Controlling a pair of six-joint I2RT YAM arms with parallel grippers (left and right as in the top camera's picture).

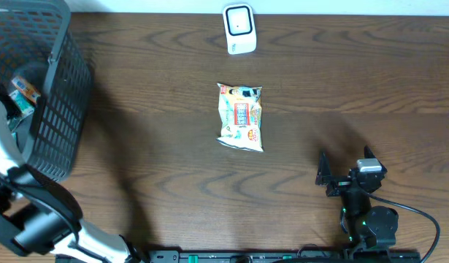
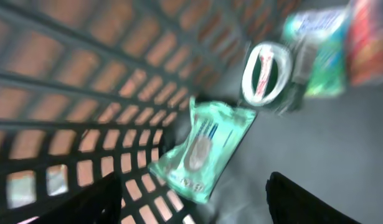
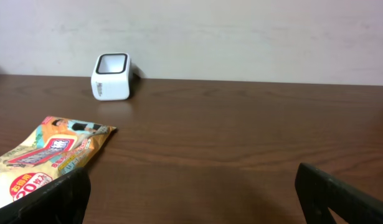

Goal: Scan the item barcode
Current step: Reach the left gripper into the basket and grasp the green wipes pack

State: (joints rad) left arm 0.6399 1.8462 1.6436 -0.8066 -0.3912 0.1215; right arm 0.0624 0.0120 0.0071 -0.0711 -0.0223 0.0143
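The left arm [image 1: 1, 146] is reaching down into the black mesh basket [image 1: 60, 109] over at the table's 10 o'clock corner. On its wrist cam, the left gripper [image 2: 192, 180] has its fingers spread apart and doesn't look to be pinching anything. A green packet [image 2: 207, 146] lies tilted on the basket floor, with its lower end dipping between the two fingertips. The shot is too blurry to tell whether they touch it. At 1 o'clock from that packet there's a round thing with a white rim [image 2: 266, 71]. Past it are a green box [image 2: 319, 53] and something red [image 2: 368, 40] at the frame's edge, both too smeared to read.

Out on the wooden table [image 1: 136, 146], a yellow snack packet [image 1: 240, 117] lies flat on its own, pretty much dead centre. The white scanner [image 1: 239, 29] stands at 12 o'clock from it, near the far edge and well apart. The right gripper [image 1: 346, 169] sits at about 4 o'clock from the snack packet, near the front edge. Its jaws are wide apart with nothing in them, and it's facing the scanner side of the table.
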